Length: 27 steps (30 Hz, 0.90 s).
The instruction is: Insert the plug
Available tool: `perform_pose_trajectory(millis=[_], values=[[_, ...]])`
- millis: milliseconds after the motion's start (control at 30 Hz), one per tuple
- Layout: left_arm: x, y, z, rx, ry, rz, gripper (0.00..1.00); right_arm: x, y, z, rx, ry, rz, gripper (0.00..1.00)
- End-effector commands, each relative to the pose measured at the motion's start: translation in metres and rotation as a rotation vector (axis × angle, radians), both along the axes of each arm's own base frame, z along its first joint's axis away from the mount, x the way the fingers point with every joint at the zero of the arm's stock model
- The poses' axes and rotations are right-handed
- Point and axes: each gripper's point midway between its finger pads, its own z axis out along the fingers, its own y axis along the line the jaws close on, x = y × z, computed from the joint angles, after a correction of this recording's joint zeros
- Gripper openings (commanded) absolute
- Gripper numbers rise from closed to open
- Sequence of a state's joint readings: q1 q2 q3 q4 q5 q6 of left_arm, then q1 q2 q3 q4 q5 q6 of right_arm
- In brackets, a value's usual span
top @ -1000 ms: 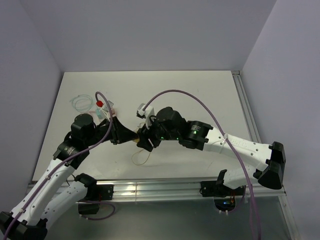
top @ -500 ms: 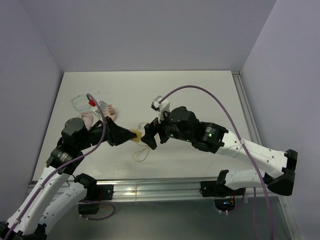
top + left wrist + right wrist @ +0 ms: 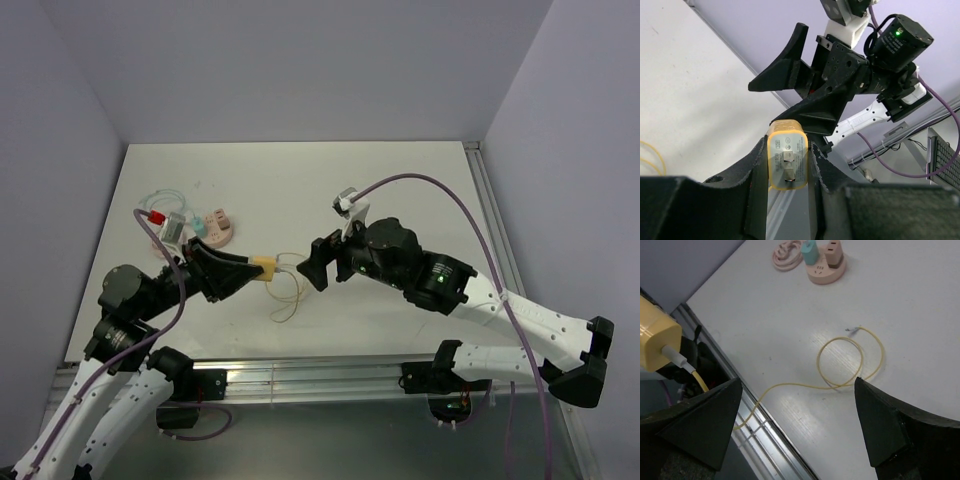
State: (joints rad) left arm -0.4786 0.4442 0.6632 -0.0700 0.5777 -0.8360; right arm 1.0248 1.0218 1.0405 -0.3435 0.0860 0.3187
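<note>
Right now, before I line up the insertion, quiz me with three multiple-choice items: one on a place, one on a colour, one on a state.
1. Where is the pink socket?
A) on the table, left arm's side
B) right arm's side
C) mid-table

2. What colour is the plug in the left gripper?
A) teal
B) yellow
C) red

3. How is the right gripper?
A) shut, empty
B) shut on the plug
C) open, empty

Answers:
1 A: the top view shows it on the far left, just beyond the left arm.
2 B: the left wrist view shows a yellow body pinched there.
3 C: its jaws stand wide with nothing between them.
</note>
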Motion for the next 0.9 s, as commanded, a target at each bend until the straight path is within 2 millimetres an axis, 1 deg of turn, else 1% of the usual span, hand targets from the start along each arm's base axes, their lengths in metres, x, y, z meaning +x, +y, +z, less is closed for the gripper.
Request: perform_pose_trajectory(millis=[0, 33, 67, 100, 133, 167, 200, 300, 333, 367, 433, 467, 533, 567, 667, 700, 767, 800, 867], values=[[-0.010, 0.003, 0.028, -0.083, -0.111, -0.018, 0.00, -0.009, 0.009, 0.042, 0.168, -0.039, 0.076, 1.00], [-0.011, 0.003, 0.029, -0.090, -0.116, -0.018, 0.00, -0.019, 0.007, 0.045, 0.214, -0.043, 0.116, 1.00], [-0.013, 0.004, 0.033, -0.106, -0.138, -0.018, 0.00, -0.021, 0.008, 0.064, 0.314, -0.052, 0.142, 0.97], [-0.012, 0.003, 0.031, -0.114, -0.127, -0.021, 0.00, -0.044, 0.014, 0.060, 0.356, -0.012, 0.286, 0.95], [-0.013, 0.003, 0.033, -0.122, -0.135, -0.027, 0.00, -0.052, 0.012, 0.069, 0.412, -0.017, 0.336, 0.93], [-0.014, 0.002, 0.034, -0.125, -0.144, -0.038, 0.00, -0.058, 0.013, 0.088, 0.505, -0.027, 0.391, 0.89], [-0.017, 0.000, 0.037, -0.131, -0.164, -0.061, 0.00, -0.056, 0.012, 0.084, 0.520, -0.021, 0.411, 0.88], [-0.016, -0.005, 0.039, -0.117, -0.174, -0.093, 0.00, -0.065, 0.016, 0.092, 0.561, -0.028, 0.489, 0.84], [-0.016, -0.006, 0.039, -0.113, -0.175, -0.103, 0.00, -0.069, 0.018, 0.088, 0.563, -0.014, 0.520, 0.84], [-0.014, -0.009, 0.040, -0.110, -0.172, -0.112, 0.00, -0.071, 0.019, 0.096, 0.601, -0.033, 0.535, 0.82], [-0.019, -0.010, 0.047, -0.118, -0.196, -0.141, 0.00, -0.074, 0.023, 0.093, 0.621, -0.031, 0.568, 0.81], [-0.018, -0.010, 0.048, -0.119, -0.198, -0.143, 0.00, -0.076, 0.023, 0.098, 0.637, -0.045, 0.588, 0.80], [-0.021, -0.009, 0.055, -0.133, -0.215, -0.146, 0.00, -0.073, 0.029, 0.099, 0.639, -0.043, 0.591, 0.78], [-0.022, -0.010, 0.056, -0.139, -0.218, -0.152, 0.00, -0.076, 0.030, 0.104, 0.654, -0.058, 0.612, 0.76], [-0.026, -0.010, 0.060, -0.170, -0.239, -0.177, 0.00, -0.081, 0.034, 0.110, 0.680, -0.089, 0.637, 0.74], [-0.026, -0.011, 0.057, -0.178, -0.228, -0.185, 0.00, -0.081, 0.036, 0.111, 0.685, -0.092, 0.630, 0.73], [-0.026, -0.011, 0.058, -0.188, -0.235, -0.185, 0.00, -0.082, 0.040, 0.109, 0.684, -0.096, 0.632, 0.71], [-0.026, -0.011, 0.056, -0.188, -0.234, -0.186, 0.00, -0.078, 0.041, 0.108, 0.688, -0.094, 0.608, 0.70], [-0.028, -0.011, 0.056, -0.198, -0.240, -0.194, 0.00, -0.078, 0.041, 0.108, 0.699, -0.097, 0.602, 0.68]])
